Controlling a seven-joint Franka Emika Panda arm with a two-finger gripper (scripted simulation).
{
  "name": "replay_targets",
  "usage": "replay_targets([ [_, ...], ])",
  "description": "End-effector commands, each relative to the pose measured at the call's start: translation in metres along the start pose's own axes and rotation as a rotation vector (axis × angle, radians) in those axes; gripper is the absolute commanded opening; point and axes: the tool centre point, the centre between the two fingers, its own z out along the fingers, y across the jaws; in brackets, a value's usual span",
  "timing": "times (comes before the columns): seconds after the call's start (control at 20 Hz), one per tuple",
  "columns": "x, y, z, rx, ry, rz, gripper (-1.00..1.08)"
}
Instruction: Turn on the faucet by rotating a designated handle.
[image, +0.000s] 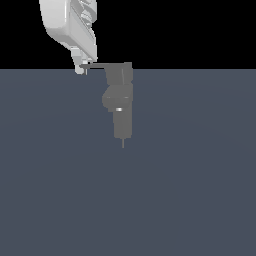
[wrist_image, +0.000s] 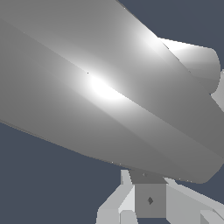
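The slate-blue counter (image: 190, 200) fills the lower part of the exterior view, bare in front. Standing on it near the middle is the faucet (image: 121, 102): matte grey, an upright cylindrical body with a rounded bulge midway, a small bright band just under the bulge, a blocky cap on top, and a thin pin at the bottom. Its cap reaches the line where the counter meets the black background.

The handle (image: 95, 66), a long thin flat grey lever, sticks out level from the cap toward the exterior view's left, narrowing toward its end.

At that end is the white hand (image: 80, 69), coming down from the top edge, with its fingertip touching or just beside the handle's tip. The arm above it is cut off by the frame. Whether the fingers are spread or closed cannot be told.

In the wrist view, a broad grey, brightly lit surface fills most of the frame, too close to identify. Below it, pale blocky shapes, partly cropped, are hard to make out.
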Motion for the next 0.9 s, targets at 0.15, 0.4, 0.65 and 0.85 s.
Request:
replay_targets([
  [0.15, 0.016, 0.015, -0.003, 0.002, -0.001, 0.006, -1.00],
  [0.4, 0.027, 0.028, -0.003, 0.002, -0.001, 0.005, -1.00],
  [0.65, 0.035, 0.038, -0.004, 0.003, -0.002, 0.004, -1.00],
  [0.85, 0.047, 0.038, 0.000, -0.003, 0.002, -0.004, -1.00],
])
